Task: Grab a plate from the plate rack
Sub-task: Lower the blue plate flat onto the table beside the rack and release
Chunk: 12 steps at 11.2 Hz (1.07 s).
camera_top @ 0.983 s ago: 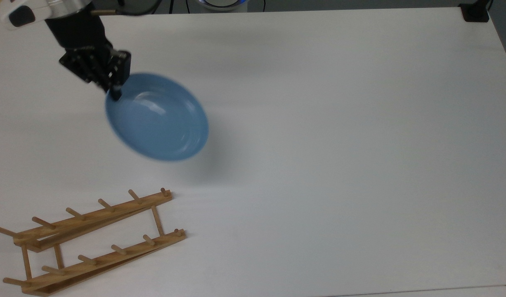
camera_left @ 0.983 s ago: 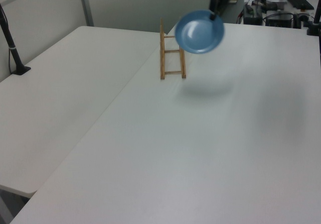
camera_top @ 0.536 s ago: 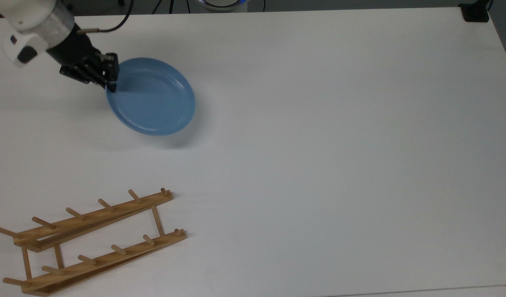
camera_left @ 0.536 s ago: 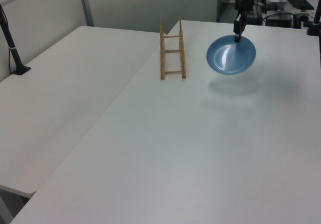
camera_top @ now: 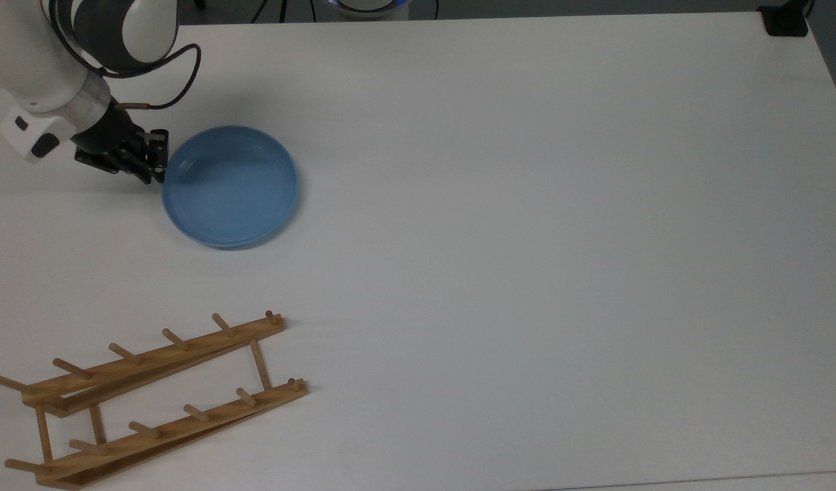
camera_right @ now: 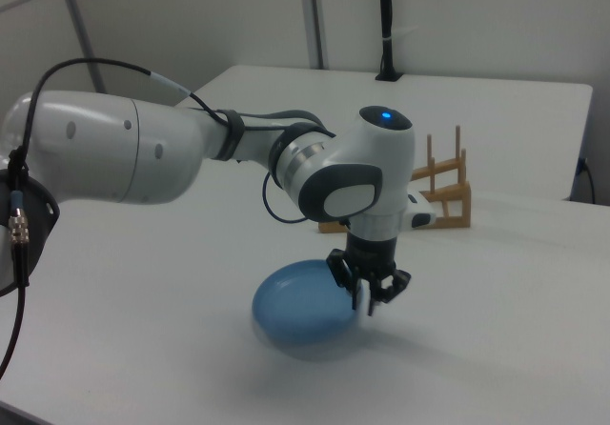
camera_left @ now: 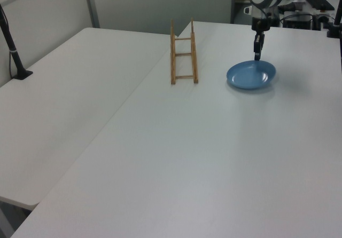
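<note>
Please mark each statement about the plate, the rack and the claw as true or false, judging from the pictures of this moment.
1. The plate stands between the pegs of the plate rack. False: it lies on the white table, apart from the rack.
2. The claw is at the plate's rim. True.
3. The rack holds no plate. True.
4. The plate is red. False: it is light blue.

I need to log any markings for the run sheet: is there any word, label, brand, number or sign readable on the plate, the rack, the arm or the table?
None can be read.
Round light-blue plate: plain, no print.
Light-brown wooden plate rack: bare wood, no label.
White robot arm: no legible lettering; a blue light glows on its wrist.
White table: unmarked.
</note>
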Each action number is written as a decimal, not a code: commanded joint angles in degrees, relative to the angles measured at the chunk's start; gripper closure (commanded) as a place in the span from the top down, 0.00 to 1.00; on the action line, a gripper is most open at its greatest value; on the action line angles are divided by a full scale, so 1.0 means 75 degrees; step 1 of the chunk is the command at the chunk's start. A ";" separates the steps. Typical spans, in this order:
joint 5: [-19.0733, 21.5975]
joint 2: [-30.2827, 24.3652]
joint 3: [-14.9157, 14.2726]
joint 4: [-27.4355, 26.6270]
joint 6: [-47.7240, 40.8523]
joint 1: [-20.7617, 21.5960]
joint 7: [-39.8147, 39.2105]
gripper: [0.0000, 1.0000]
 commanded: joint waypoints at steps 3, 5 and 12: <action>-0.0567 -0.0632 -0.0178 -0.0241 0.0335 0.0097 0.0400 1.00; -0.0660 -0.1381 -0.0189 -0.0241 -0.0212 0.0704 0.1827 1.00; -0.1973 -0.3154 -0.0061 -0.0182 -0.2242 0.3319 0.4821 1.00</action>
